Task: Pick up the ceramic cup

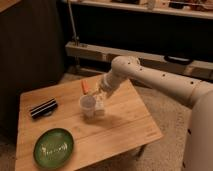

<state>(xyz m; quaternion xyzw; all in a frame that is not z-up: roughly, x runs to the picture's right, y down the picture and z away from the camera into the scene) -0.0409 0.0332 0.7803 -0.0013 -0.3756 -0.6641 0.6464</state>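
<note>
Camera view, the only one. Landmark: green plate, at the near-left corner of the wooden table.

Ceramic cup: upright, up and to the right of the green plate, apart from it, about mid-table. It is small, white and open-mouthed.

Gripper: up-right of the green plate, above the cup and to the side away from the plate. Can't tell whether it is spread or closed, or whether it has the cup yet. The arm comes in from far right of the plate and angles down to it.

Handling, my judgement: rigid, light, probably empty, though the inside is not visible. The glazed wall is likely slick, and the cup is brittle if dropped or knocked. It could tip easily from a side bump. Best hold is across the body below the rim, squeezing both walls, or one wall pinched at the rim. The slight taper could let it slip downward, so grip firmly and lift straight up.

Counts:
- ceramic cup: 1
- green plate: 1
- orange item: 1, further from the plate than the cup, just behind the cup
- black striped object: 1, straight beyond the plate, near the left edge
- table: 1
- gripper: 1
</note>
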